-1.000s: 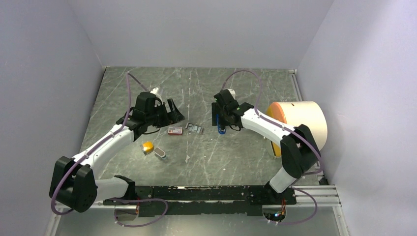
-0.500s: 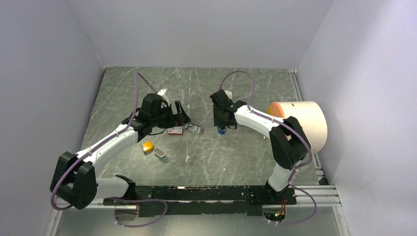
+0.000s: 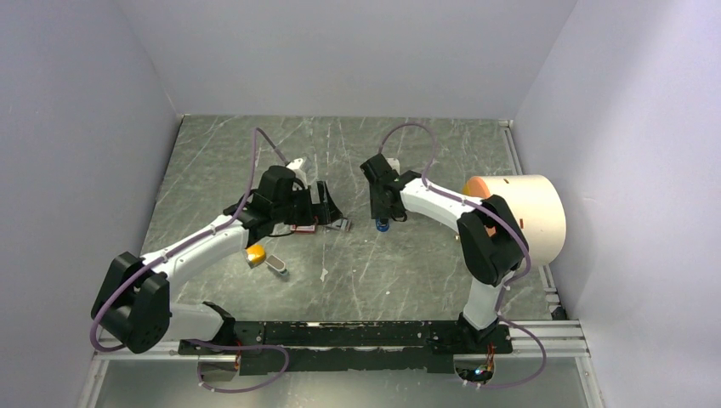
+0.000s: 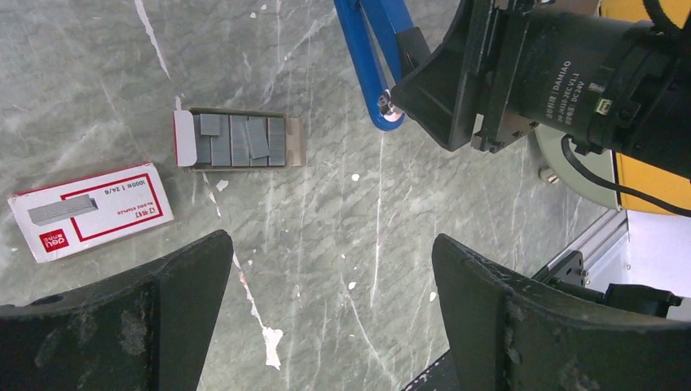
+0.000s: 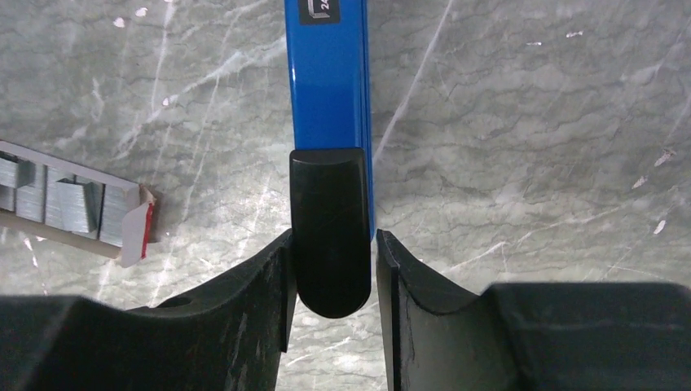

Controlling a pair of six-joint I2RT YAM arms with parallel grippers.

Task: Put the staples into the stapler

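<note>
The blue stapler (image 3: 383, 219) lies on the table between the fingers of my right gripper (image 3: 382, 209), which is closing on its black end (image 5: 327, 236); the blue body (image 5: 327, 81) lies along the table. It also shows in the left wrist view (image 4: 371, 73). The staples (image 4: 242, 138) lie as grey strips in the open grey tray (image 3: 340, 224), also visible in the right wrist view (image 5: 65, 202). The red-and-white box (image 4: 91, 210) lies just left of the tray. My left gripper (image 3: 328, 204) is open and empty, hovering above the table (image 4: 330, 244) beside the tray and box.
A small orange-yellow block (image 3: 254, 252) and a small pale object (image 3: 276, 267) lie near the left forearm. A large cream roll with an orange end (image 3: 519, 212) stands at the right edge. A black rail (image 3: 357, 333) runs along the near edge.
My left gripper has moved right, over the box and up to the tray. My right gripper has moved down and closed further around the stapler.
</note>
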